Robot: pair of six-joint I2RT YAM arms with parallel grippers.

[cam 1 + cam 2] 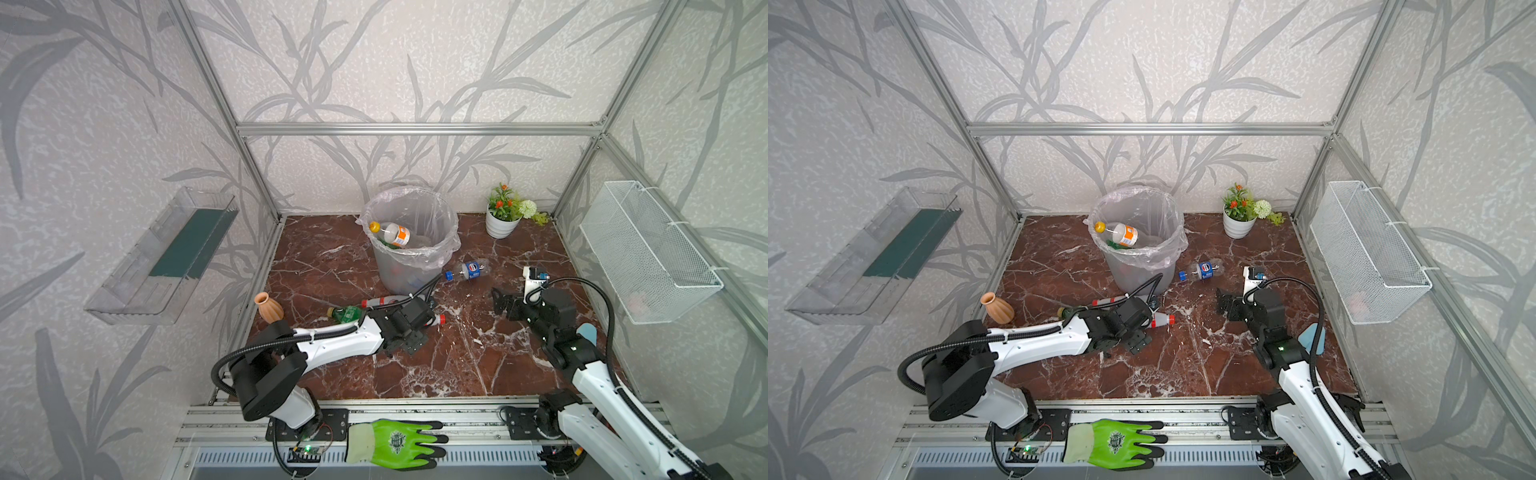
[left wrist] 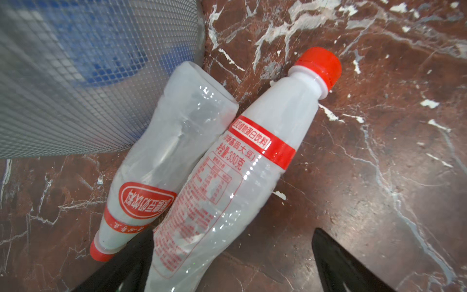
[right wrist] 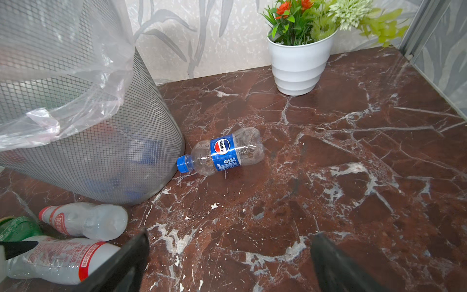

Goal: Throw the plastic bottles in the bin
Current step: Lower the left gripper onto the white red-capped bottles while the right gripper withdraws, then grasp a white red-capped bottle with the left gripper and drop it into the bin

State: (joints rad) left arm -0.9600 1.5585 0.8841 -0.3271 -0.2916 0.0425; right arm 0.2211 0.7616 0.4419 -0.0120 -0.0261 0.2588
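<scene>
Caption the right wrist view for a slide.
Open right gripper faces a blue-label bottle lying by the lined mesh bin, white flower pot behind.

You're looking at a polished red-brown, marble-look tabletop [image 3: 341, 156], white-veined and glossy enough to catch glare. The bin [image 3: 106, 151] is fine grey mesh lined with a thin, crinkled clear plastic bag [image 3: 83, 75]. The white bottles [image 2: 252, 164] are shiny, milky, dented plastic, and the flower pot [image 3: 298, 73] is smooth gloss white.
</scene>
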